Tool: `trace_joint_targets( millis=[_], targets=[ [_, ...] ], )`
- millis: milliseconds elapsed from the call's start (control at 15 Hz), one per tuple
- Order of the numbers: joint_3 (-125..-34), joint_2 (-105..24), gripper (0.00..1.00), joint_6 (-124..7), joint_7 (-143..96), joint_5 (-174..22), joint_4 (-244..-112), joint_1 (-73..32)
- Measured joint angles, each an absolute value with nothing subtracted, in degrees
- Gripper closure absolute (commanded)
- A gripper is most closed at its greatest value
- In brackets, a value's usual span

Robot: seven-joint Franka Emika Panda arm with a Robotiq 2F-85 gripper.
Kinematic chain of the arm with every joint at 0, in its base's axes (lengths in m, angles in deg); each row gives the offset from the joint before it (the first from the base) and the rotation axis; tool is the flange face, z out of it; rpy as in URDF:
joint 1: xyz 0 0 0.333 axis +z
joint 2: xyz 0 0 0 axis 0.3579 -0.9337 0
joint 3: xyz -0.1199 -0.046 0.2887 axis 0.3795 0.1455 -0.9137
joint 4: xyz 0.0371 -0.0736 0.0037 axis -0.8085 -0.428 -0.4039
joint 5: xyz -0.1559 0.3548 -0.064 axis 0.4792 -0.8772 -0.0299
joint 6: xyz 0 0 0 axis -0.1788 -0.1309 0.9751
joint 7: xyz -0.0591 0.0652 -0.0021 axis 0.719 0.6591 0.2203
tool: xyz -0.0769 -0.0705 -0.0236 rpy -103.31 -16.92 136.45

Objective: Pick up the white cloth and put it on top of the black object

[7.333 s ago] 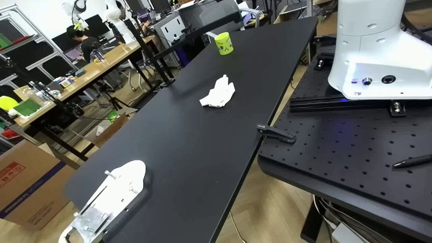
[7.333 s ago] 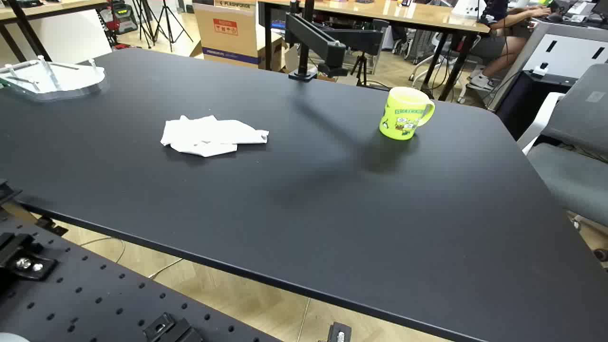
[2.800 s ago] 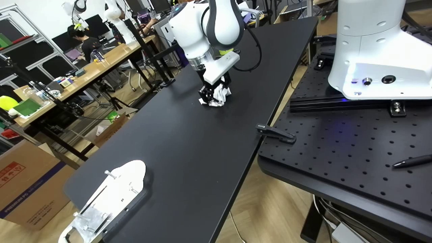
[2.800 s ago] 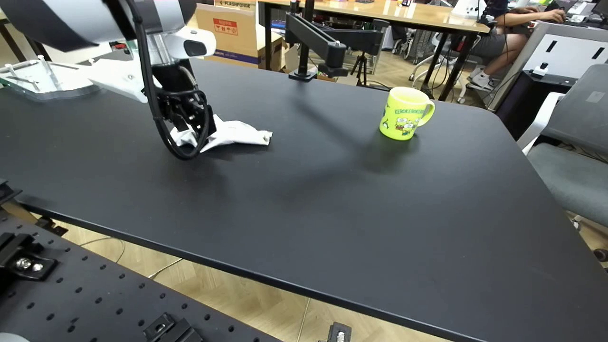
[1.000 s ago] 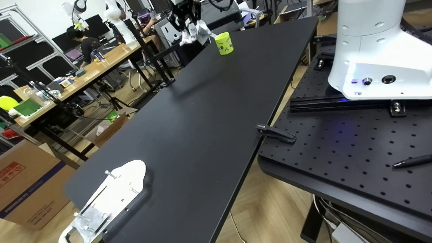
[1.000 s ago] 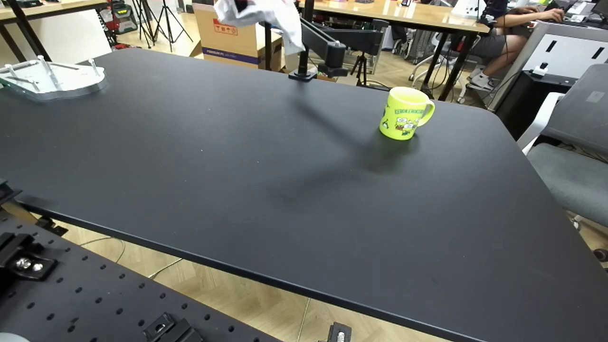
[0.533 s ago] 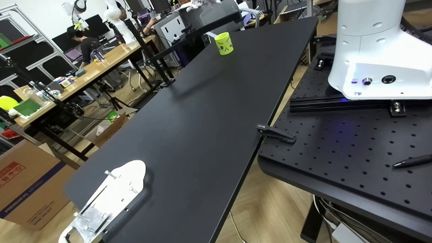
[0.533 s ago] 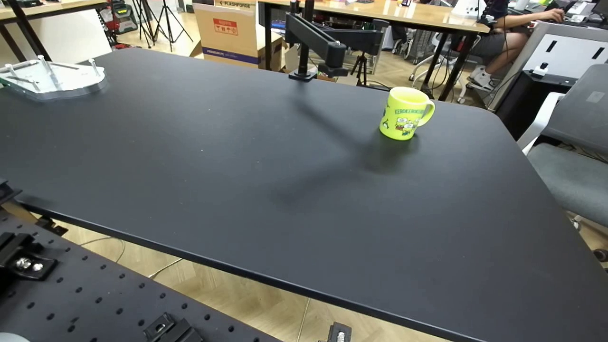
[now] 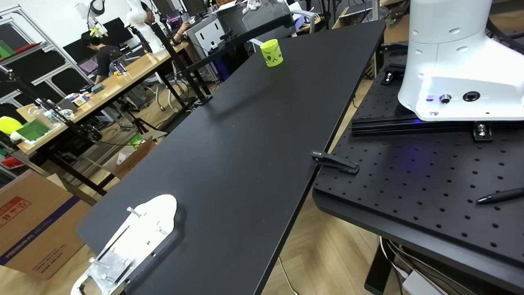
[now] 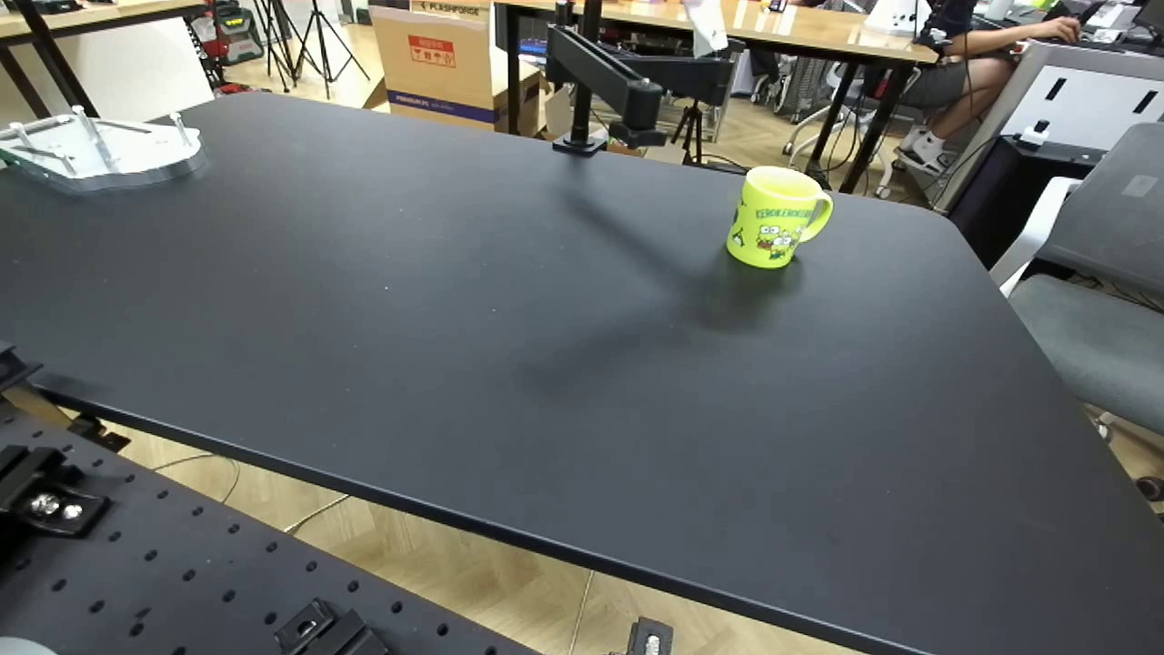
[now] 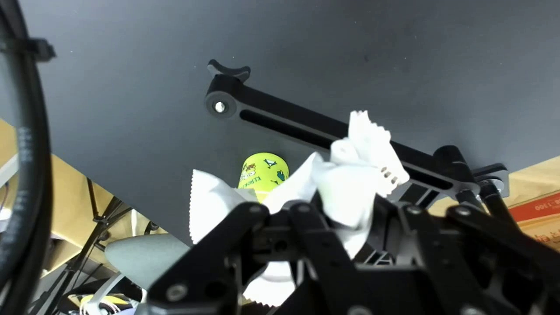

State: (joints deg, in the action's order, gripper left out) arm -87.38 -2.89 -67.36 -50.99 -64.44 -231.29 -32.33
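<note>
The white cloth (image 11: 350, 183) is bunched between the fingers of my gripper (image 11: 350, 205), which is shut on it in the wrist view. Loose serrated ends spread out to both sides. Only the cloth's lower tip (image 10: 706, 29) shows at the top of an exterior view, and a bit of the cloth (image 9: 252, 5) at the top edge of an exterior view. The black object, a jointed arm (image 11: 288, 113) clamped at the table's far edge, lies beneath the cloth in the wrist view. Touching cannot be told. My gripper is outside both exterior views.
A yellow-green mug (image 10: 773, 218) stands near the black arm (image 10: 605, 77). A white plate with upright pegs (image 9: 139, 237) lies at the far end of the dark table (image 9: 229, 164). A grey chair (image 10: 1100, 255) stands beyond the table's edge.
The cloth lay crumpled on the table, then was gripped and lifted off. Over the last second it has risen mostly out of both exterior views and moved sideways toward the mug's side.
</note>
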Motion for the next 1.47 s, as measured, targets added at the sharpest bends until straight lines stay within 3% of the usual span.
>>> trace_joint_targets(
  millis=[733,800,933,1467],
  targets=[
    [-85.8,-13.2,0.97,-70.6,-45.8,-64.6,-231.5,-32.2],
    [-85.7,-13.5,0.62,-70.6,-45.4,-64.6,-231.5,-32.0],
    [-85.5,-13.8,0.56,-70.6,-44.8,-64.7,-231.5,-31.8],
    [-85.3,-13.1,0.0,-70.6,-43.5,-65.2,-231.0,-30.4]
  ],
)
